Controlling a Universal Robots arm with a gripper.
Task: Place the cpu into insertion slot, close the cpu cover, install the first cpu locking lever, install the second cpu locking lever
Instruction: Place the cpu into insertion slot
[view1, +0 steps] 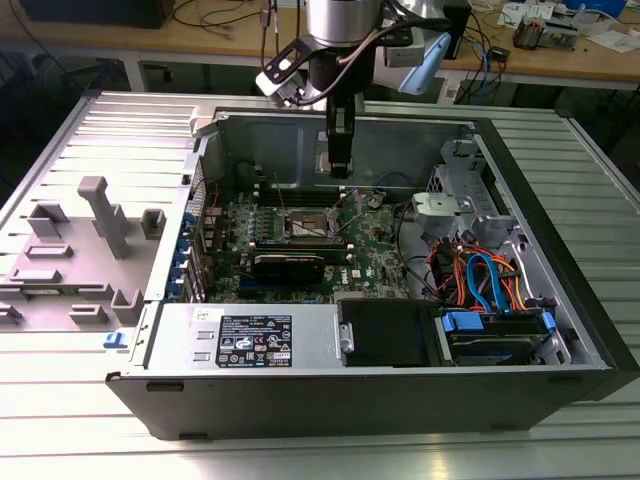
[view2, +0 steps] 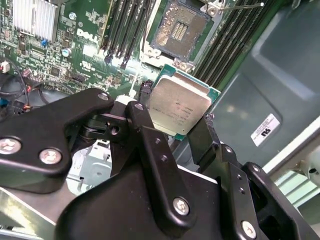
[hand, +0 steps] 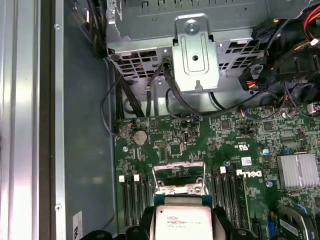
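Observation:
My gripper (view2: 178, 111) is shut on the cpu (view2: 181, 102), a flat square chip with a silver-grey top, held by two opposite edges between black fingers (view2: 144, 91). In the exterior view the gripper (view1: 340, 172) hangs inside the open computer case, a little above the green motherboard (view1: 375, 255) and behind the insertion slot (view1: 305, 228). In the second wrist view the insertion slot (view2: 177, 31) lies open and bare just beyond the cpu. The first wrist view has the cpu (hand: 182, 222) in front of the raised silver cpu cover (hand: 179, 176). A thin wire lever (view2: 242, 5) juts out by the socket.
Black memory slots (view2: 127, 25) flank the socket and a finned heatsink (view2: 31, 17) sits nearby. A metal drive cage (hand: 195, 55) and loose cables (view1: 480, 280) fill the case toward the exterior view's right. The power supply (view1: 250, 335) lies at the front. A grey fixture (view1: 95, 235) stands outside the case.

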